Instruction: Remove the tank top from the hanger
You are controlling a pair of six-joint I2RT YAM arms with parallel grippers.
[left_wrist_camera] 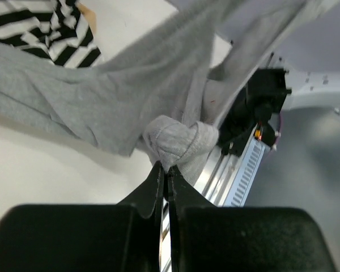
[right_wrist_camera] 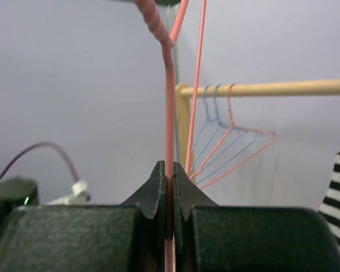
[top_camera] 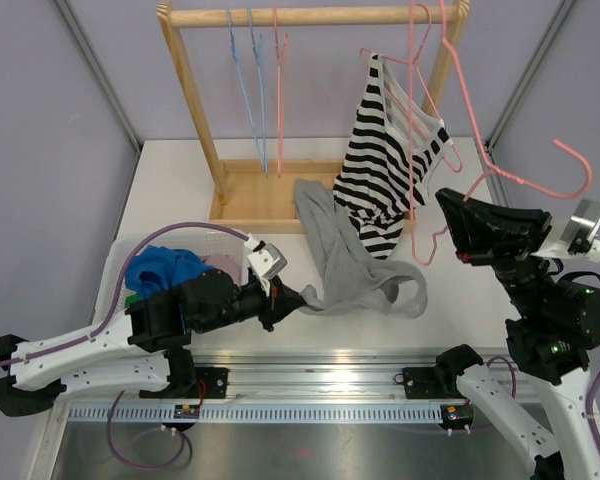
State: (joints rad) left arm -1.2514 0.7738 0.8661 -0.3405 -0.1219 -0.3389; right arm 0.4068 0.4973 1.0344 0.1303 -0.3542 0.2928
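Note:
A grey tank top (top_camera: 345, 255) lies crumpled on the white table, off any hanger. My left gripper (top_camera: 292, 298) is shut on its near edge; the left wrist view shows a fold of grey tank top (left_wrist_camera: 130, 90) pinched at the tips of the left gripper (left_wrist_camera: 165, 170). My right gripper (top_camera: 448, 203) is shut on a bare pink wire hanger (top_camera: 477, 120), held up in the air at the right. In the right wrist view the hanger wire (right_wrist_camera: 169, 113) runs straight up through the shut right gripper (right_wrist_camera: 168, 170).
A wooden rack (top_camera: 310, 15) at the back holds blue hangers (top_camera: 250, 90), a pink one, and a black-and-white striped tank top (top_camera: 385, 160) on its own hanger. A clear bin of clothes (top_camera: 170, 265) sits at the left. A metal rail (top_camera: 330, 385) runs along the near edge.

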